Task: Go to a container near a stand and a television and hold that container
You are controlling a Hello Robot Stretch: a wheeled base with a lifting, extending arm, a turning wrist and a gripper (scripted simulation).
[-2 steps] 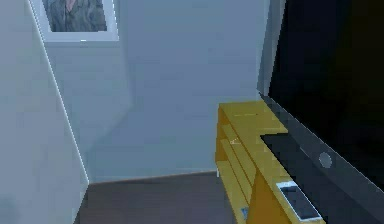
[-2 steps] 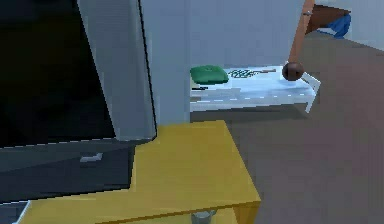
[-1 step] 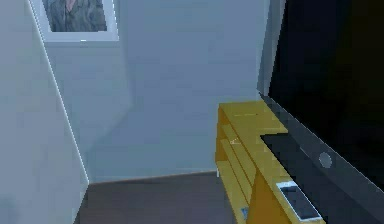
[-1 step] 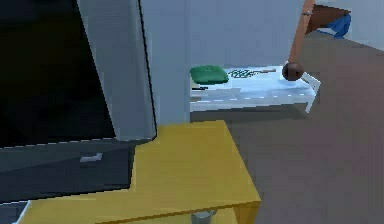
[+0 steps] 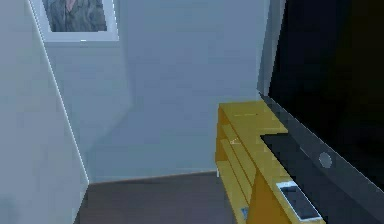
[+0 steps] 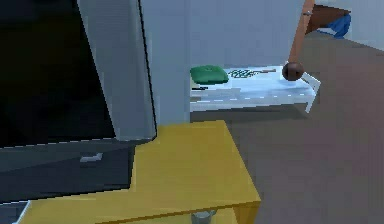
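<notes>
Yellow stand (image 6: 190, 165) nearest, television (image 6: 70, 70) on it. Beyond, low white table (image 6: 250, 97). At its end nearer television sits squat green thing (image 6: 208, 74), which we take for container; dark round thing (image 6: 293, 71) at opposite end. Green thing broader than tall, long axis along table; facing unclear. We judge approach step in hand: next, close on table, line up for reach. Gripper state: we cannot tell.

tv (image 6: 60, 90) black screen, grey frame. stand (image 6: 185, 165) yellow. walls (image 5: 160, 90) pale grey-blue, floor (image 5: 150, 200) dk brown. low table (image 6: 262, 97) white. blob (image 6: 208, 73) green, ball (image 6: 292, 71) dk brown. wall pic (image 5: 75, 20) white-framed.
</notes>
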